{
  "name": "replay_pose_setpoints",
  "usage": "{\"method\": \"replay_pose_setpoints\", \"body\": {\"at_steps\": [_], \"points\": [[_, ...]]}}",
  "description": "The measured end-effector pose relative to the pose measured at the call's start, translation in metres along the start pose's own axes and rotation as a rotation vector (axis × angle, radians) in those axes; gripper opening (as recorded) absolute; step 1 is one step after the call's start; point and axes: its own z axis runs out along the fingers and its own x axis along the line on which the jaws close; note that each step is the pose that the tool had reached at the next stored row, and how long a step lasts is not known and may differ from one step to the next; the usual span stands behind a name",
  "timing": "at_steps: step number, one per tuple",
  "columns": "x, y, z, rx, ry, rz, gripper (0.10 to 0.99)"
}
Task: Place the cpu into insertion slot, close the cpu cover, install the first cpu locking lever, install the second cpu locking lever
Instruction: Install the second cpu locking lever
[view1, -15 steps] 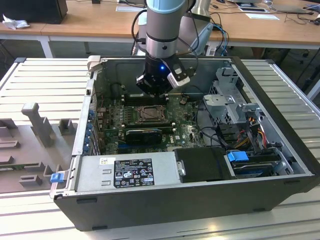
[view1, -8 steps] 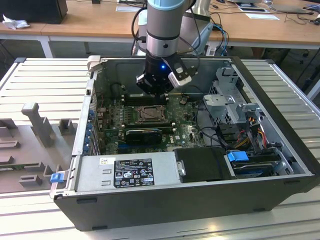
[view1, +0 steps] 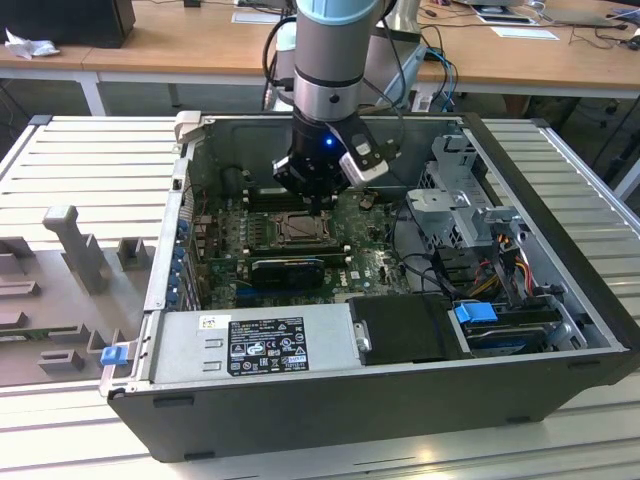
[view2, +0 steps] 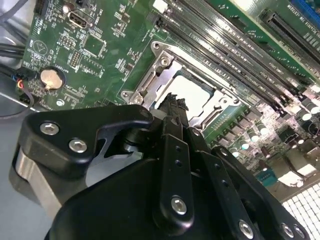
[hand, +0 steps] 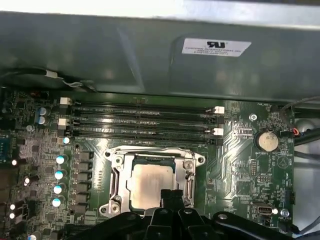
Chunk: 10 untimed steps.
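From my console I see the open computer case (view1: 560, 290) on the worktop (view1: 80, 160), green motherboard (hand: 240, 150) inside. The cpu cover (hand: 117, 175), thin stiff metal best pressed at its rim, lies shut over the cpu (hand: 150, 180), a light, fragile chip seated in the insertion slot. My jaws (hand: 171, 196), pinched narrow and empty, hover just above the cover's near edge.

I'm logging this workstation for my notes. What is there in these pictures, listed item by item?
computer case: one, black, open on the slatted table
motherboard: one, green, inside the case
cpu: one, silvery, lying in the socket
cpu cover: one, silvery frame, down around the cpu
memory slots: several, black, beside the socket
coin battery: one, silvery, on the board
power supply: one, grey, at the case's near side
tool: one, black, just over the cpu's edge
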Motion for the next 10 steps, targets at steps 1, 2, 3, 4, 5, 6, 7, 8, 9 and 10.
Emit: {"method": "replay_pose_setpoints", "body": {"at_steps": [1, 2, 3, 4, 5, 6, 7, 8, 9, 10], "points": [[0.0, -0.001, -0.0001, 0.0, 0.0, 0.0, 0.106], [0.0002, -0.0025, -0.0002, 0.0, 0.0, 0.0, 0.106], [0.0003, -0.005, -0.0003, 0.0, -0.0001, 0.0, 0.106], [0.0004, -0.0071, -0.0004, 0.0, 0.0, 0.0, 0.106], [0.0008, -0.0128, -0.0004, 0.0, 0.0001, 0.0, 0.106], [0.001, -0.0179, -0.0003, 0.0, 0.0009, 0.0, 0.106], [0.0012, -0.0211, 0.0003, 0.0, 0.0037, 0.0, 0.106], [0.0016, -0.0265, 0.0016, -0.003, 0.0175, 0.001, 0.106], [0.0018, -0.0312, 0.0017, -0.017, 0.0253, 0.002, 0.106], [0.0021, -0.0355, 0.0017, -0.026, 0.0253, 0.002, 0.106]]}}
